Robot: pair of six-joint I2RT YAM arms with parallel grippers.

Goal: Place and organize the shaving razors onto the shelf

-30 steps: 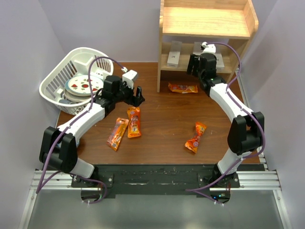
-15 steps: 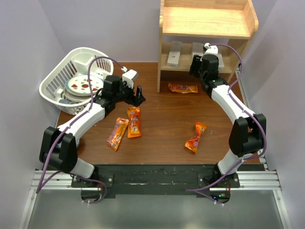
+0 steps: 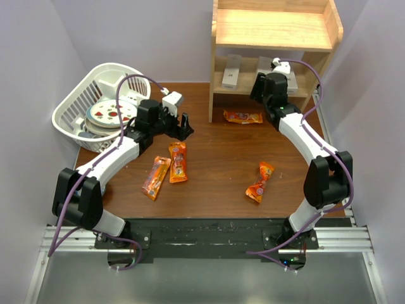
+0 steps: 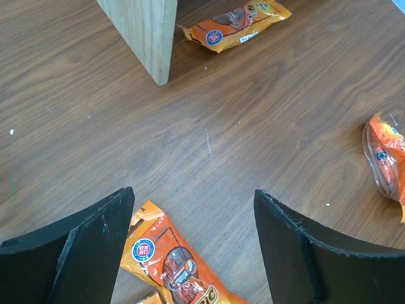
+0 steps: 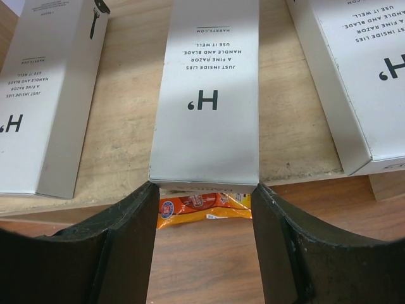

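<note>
The wooden shelf (image 3: 275,28) stands at the back right. Three white razor boxes lie side by side on its lower level: the left box (image 5: 47,95), the middle box (image 5: 209,88) and the right box (image 5: 354,69). The middle box's near end slightly overhangs the shelf's front edge. My right gripper (image 5: 204,190) is closed on the middle box, its fingertips (image 5: 136,215) flanking that box's near corners. From above, the right gripper (image 3: 264,81) is at the lower shelf's front. My left gripper (image 4: 193,193) is open and empty, low over the table above an orange packet (image 4: 171,259).
Orange snack packets lie on the table: one (image 3: 243,116) in front of the shelf, two (image 3: 178,161) near the left gripper, one (image 3: 260,182) at centre right. A white slatted basket (image 3: 66,111) holding plates stands at back left. The shelf's side panel (image 4: 142,31) is ahead of the left gripper.
My right gripper has closed on the middle box at the front of the lower shelf level. The left arm has not moved.
</note>
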